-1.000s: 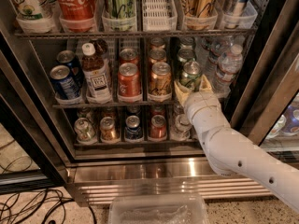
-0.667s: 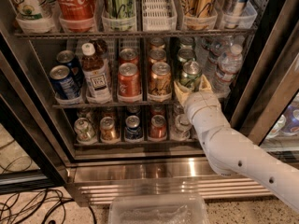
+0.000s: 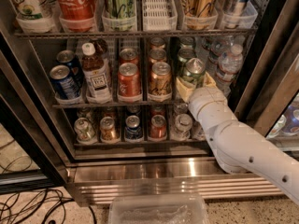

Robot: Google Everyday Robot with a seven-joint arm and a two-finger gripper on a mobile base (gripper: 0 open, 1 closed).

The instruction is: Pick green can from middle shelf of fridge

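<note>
The green can (image 3: 193, 73), pale green with a silver top, is at the front of the middle shelf (image 3: 117, 104) of the fridge (image 3: 140, 171), right of centre. My gripper (image 3: 194, 82) reaches in from the lower right on a white arm. Its cream fingers (image 3: 183, 90) hug both sides of the can's lower half, shut on it. The can is being lifted off the shelf. A second green can (image 3: 184, 56) stands right behind it.
A copper-orange can (image 3: 160, 80), a red can (image 3: 129, 80), a tea bottle (image 3: 96, 76) and blue cans (image 3: 63, 80) stand left of it. Water bottles (image 3: 229, 62) stand right. The dark door frame (image 3: 271, 78) is close on the right. A clear plastic tub (image 3: 159, 211) and cables (image 3: 28, 206) lie on the floor.
</note>
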